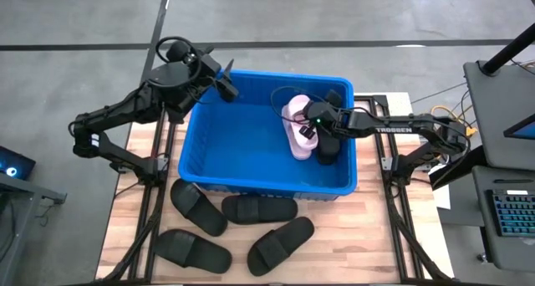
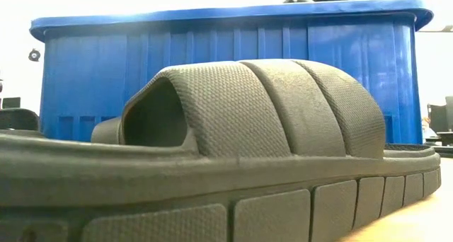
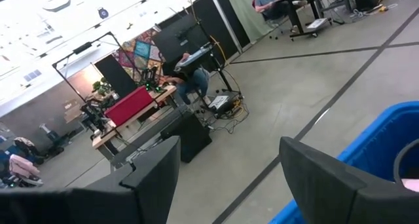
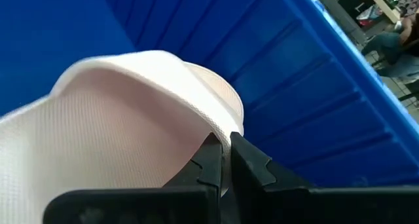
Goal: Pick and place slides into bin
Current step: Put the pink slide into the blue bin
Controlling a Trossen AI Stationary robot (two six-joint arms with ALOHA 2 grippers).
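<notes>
From above, the right gripper (image 1: pixel 311 119) is inside the bin (image 1: pixel 251 182), at the pink slide (image 1: pixel 296 129) lying there beside a black one (image 1: pixel 328 145). Four black slides (image 1: pixel 198 206) lie on the table (image 1: pixel 368 236) just outside the bin. The left gripper (image 1: pixel 224 79) hovers over the bin's far rim.

Low view: a black slide fills the foreground before the bin.

Left wrist: fingers (image 3: pixel 157 168) spread, empty.

Right wrist: fingers (image 4: pixel 211 160) pinched on the pink slide's strap edge.

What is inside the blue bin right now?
Inside the large blue plastic bin: one light pink foam slide, a black slide beside it, and the right hand. The arm covers part of the black slide.
</notes>
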